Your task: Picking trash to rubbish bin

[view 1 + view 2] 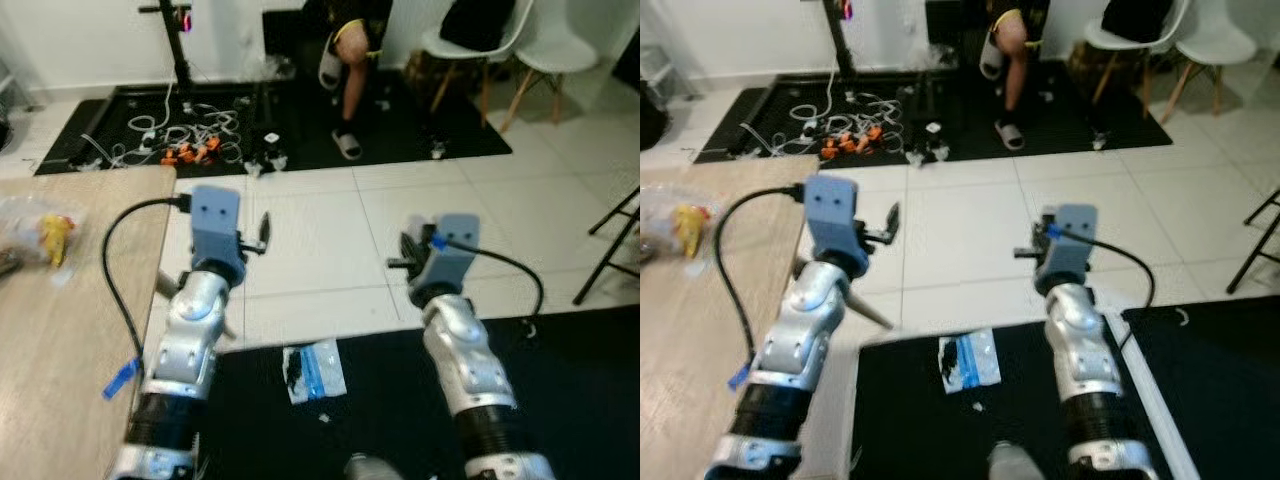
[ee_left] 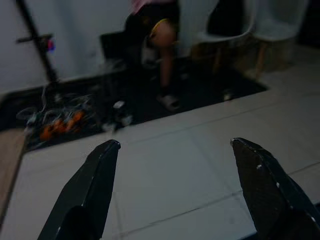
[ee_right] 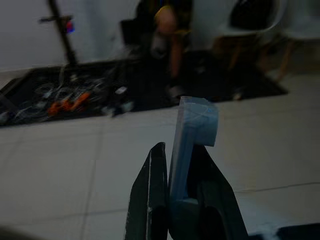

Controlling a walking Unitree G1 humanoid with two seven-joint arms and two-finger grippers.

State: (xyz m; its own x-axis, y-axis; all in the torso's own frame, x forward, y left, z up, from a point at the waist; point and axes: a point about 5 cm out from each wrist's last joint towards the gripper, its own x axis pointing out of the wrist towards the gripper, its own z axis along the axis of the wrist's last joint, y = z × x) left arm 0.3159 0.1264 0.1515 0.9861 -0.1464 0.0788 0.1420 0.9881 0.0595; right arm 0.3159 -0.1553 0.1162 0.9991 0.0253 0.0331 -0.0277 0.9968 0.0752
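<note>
My right gripper [image 3: 177, 150] is shut on a pale blue flat piece of trash [image 3: 196, 122] that sticks up past its fingertips. It hovers over the white tiled floor [image 1: 320, 250], just beyond the black mat [image 1: 380, 400]. At the same height, further left, my left gripper [image 2: 175, 144] hangs open beside the table edge, its black fingers [image 2: 95, 185] wide apart with nothing between them. A clear and blue plastic wrapper [image 1: 313, 370] lies flat on the mat between my two arms.
A wooden table [image 1: 60, 350] on my left carries a crumpled plastic bag [image 1: 40, 235] with something yellow in it. Further off, loose cables [image 1: 190, 135] lie on another dark mat. A seated person's legs [image 1: 350, 80], white chairs [image 1: 480, 50] and a black stand [image 1: 615, 250] are beyond.
</note>
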